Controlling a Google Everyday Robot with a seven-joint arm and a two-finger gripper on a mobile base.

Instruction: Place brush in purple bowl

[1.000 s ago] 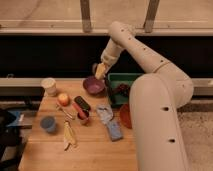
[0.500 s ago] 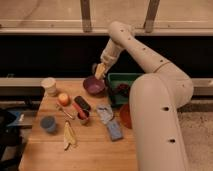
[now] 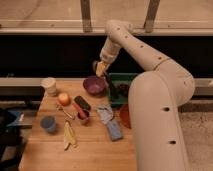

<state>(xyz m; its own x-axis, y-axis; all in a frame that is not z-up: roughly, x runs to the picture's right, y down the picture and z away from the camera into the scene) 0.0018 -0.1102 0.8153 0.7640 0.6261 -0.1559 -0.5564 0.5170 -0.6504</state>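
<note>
The gripper [image 3: 100,69] above purple bowl [image 3: 88,88]

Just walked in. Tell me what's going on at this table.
The robot's arm reaches over the wooden table, with its gripper hanging just above the back edge of the purple bowl, beside the green bin. I can't make out the brush there. A blue cup, a banana and a round fruit lie nearer the front.
</note>
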